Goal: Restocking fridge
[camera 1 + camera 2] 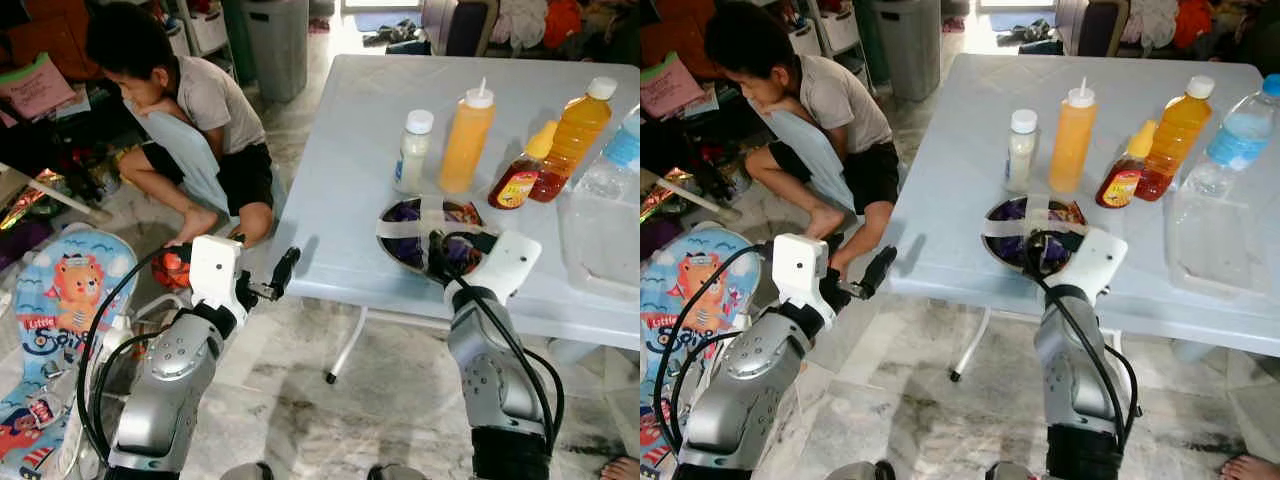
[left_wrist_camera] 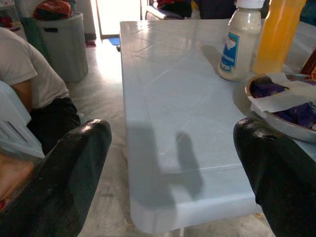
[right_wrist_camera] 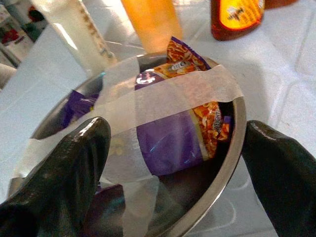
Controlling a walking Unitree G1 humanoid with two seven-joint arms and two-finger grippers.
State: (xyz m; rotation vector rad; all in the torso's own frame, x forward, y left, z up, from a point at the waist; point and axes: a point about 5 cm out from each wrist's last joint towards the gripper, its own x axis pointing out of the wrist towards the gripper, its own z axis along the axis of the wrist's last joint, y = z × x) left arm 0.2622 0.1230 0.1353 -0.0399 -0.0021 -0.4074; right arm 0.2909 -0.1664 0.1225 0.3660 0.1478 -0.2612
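— both arms sit lowest in the head views. right gripper (image 3: 173, 163) hangs over the bowl (image 1: 395, 250) at the near edge of the table (image 1: 330, 150), fingers (image 3: 54, 168) spread wide either side of its right rim — not gripping yet.

— what's in the bowl?

— a purple and orange snack packet (image 3: 177, 133), strapped in by white tape (image 3: 192, 91) crossing the rim.

— risks?

— my guess: one finger lands on tape or packet instead of the steel rim and slips. or a push tips the bowl off the edge, it sits that close. bottles (image 1: 466, 135) stand just behind; reach too far and they topple.

— pose?

— right forearm rises from below, wrist bent forward over the table edge. left gripper (image 1: 283, 272) is held out level, off the table's near corner, fingers apart and empty.

— anyone close?

— a person (image 1: 190, 110) sits on a small plastic chair to the left, near the left arm — a wide swing could hit them.
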